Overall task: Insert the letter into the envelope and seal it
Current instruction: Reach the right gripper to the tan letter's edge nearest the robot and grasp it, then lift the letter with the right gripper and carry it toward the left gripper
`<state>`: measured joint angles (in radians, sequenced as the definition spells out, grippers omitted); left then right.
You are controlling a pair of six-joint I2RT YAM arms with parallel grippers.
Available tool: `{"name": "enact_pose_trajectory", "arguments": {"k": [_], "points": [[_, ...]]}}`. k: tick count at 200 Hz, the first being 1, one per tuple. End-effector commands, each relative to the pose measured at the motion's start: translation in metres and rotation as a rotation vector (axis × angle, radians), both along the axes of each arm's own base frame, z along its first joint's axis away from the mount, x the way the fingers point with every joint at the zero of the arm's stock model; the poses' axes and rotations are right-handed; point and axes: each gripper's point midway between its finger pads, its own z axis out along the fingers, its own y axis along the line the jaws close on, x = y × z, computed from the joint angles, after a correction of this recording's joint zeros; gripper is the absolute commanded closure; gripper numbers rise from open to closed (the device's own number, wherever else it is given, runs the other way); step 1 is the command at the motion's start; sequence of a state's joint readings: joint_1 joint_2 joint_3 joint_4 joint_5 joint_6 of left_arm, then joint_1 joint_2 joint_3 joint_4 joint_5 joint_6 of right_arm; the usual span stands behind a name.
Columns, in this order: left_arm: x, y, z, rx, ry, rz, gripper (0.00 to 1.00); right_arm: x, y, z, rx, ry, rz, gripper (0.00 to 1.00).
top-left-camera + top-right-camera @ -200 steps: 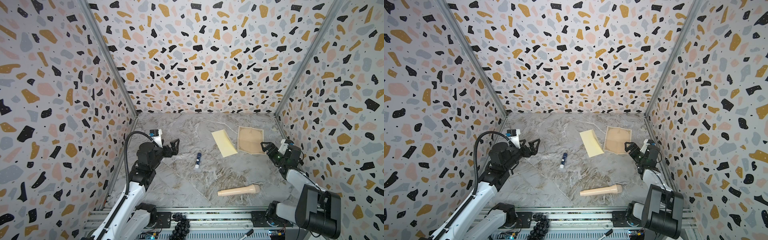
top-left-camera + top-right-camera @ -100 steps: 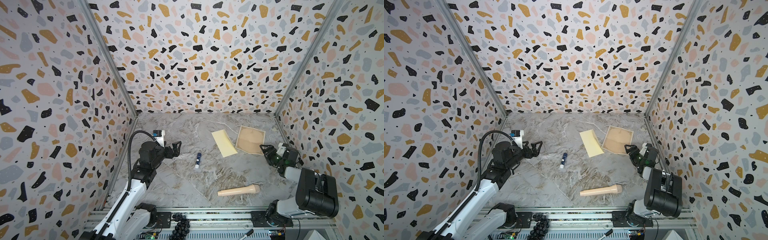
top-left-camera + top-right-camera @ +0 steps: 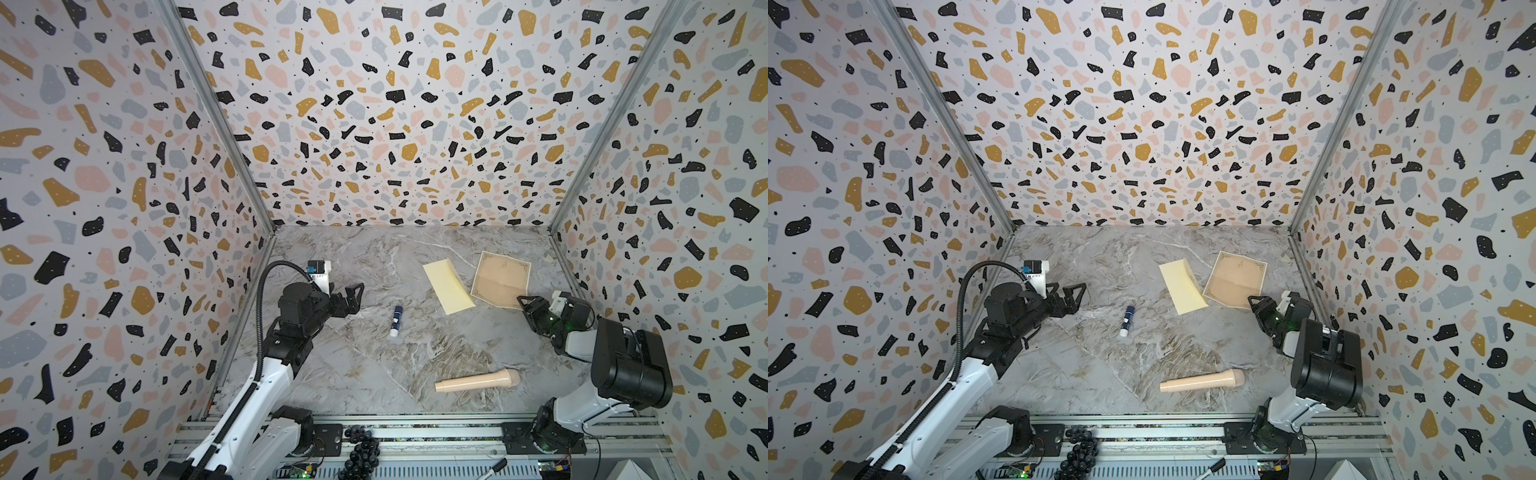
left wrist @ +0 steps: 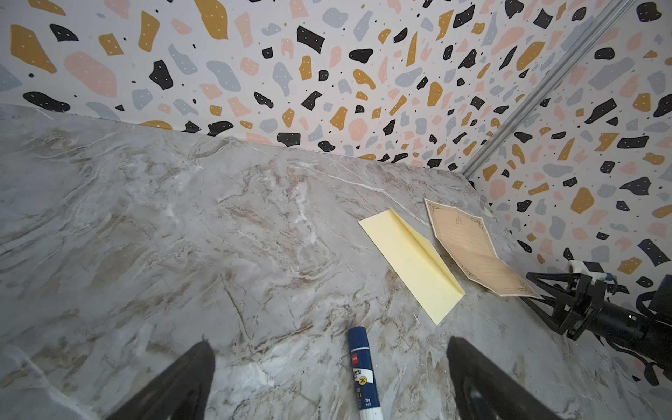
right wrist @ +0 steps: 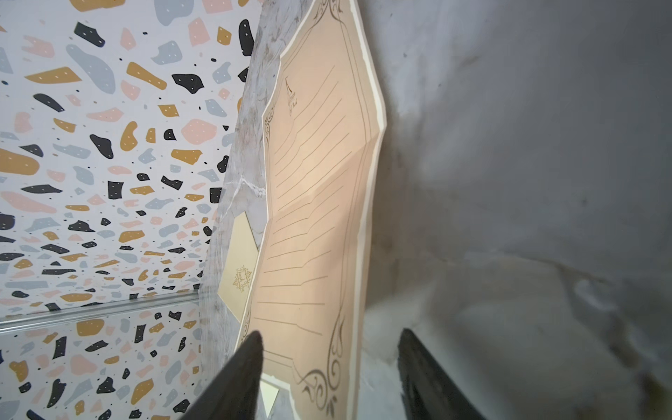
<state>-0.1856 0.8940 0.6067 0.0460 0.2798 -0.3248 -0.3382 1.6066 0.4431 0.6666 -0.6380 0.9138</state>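
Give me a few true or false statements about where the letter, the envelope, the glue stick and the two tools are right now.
1. The tan, dark-bordered paper letter is inside the pale yellow paper envelope. False: it lies beside the envelope on the grey marble table.
2. The left tool holds the blue-and-white glue stick. False: the tool is open and empty, and the stick lies on the table.
3. The right tool is at the letter's edge with its jaws apart. True.
4. The beige round-ended rod lies apart from the envelope. True.
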Motion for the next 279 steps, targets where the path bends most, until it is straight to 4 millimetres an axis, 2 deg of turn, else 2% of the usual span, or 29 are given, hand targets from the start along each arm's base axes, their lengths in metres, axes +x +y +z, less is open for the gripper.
{"name": "enact_pose_trajectory", "arguments": {"k": [1,46,79,116,136,161,186,203,221,245,258,279], "points": [[0.003,-0.003,0.024,-0.013,-0.068,-0.016,0.0,0.008,0.003,0.008,0.011,-0.047,0.021,0.52],[0.002,-0.007,0.03,-0.034,-0.07,-0.036,0.0,0.019,0.003,0.012,0.029,-0.078,0.035,0.81],[0.002,-0.007,0.033,-0.035,-0.076,-0.037,0.0,0.029,0.004,0.036,0.019,-0.151,0.053,0.99],[0.003,-0.01,0.036,-0.034,-0.073,-0.053,0.0,0.037,-0.001,0.087,-0.047,-0.275,0.053,1.0],[0.002,-0.012,0.037,-0.039,-0.072,-0.063,0.0,0.039,0.001,0.125,-0.092,-0.364,0.066,1.0],[0.0,-0.017,0.042,-0.063,-0.074,-0.089,0.0,0.038,0.014,0.177,-0.164,-0.484,0.118,1.0],[-0.003,-0.022,0.047,-0.096,-0.085,-0.12,0.0,0.029,0.044,0.23,-0.237,-0.63,0.216,1.0],[-0.005,-0.028,0.052,-0.12,-0.097,-0.153,0.0,0.019,0.074,0.261,-0.288,-0.734,0.32,1.0],[-0.007,-0.033,0.057,-0.14,-0.113,-0.185,0.0,0.007,0.111,0.285,-0.354,-0.82,0.461,1.0],[-0.01,-0.038,0.057,-0.136,-0.115,-0.225,0.0,-0.012,0.17,0.296,-0.469,-0.882,0.69,1.0],[-0.012,-0.039,0.056,-0.116,-0.116,-0.236,0.0,-0.023,0.204,0.293,-0.553,-0.9,0.813,1.0],[-0.012,-0.037,0.054,-0.069,-0.114,-0.24,0.0,-0.041,0.246,0.283,-0.685,-0.91,0.962,1.0]]}}
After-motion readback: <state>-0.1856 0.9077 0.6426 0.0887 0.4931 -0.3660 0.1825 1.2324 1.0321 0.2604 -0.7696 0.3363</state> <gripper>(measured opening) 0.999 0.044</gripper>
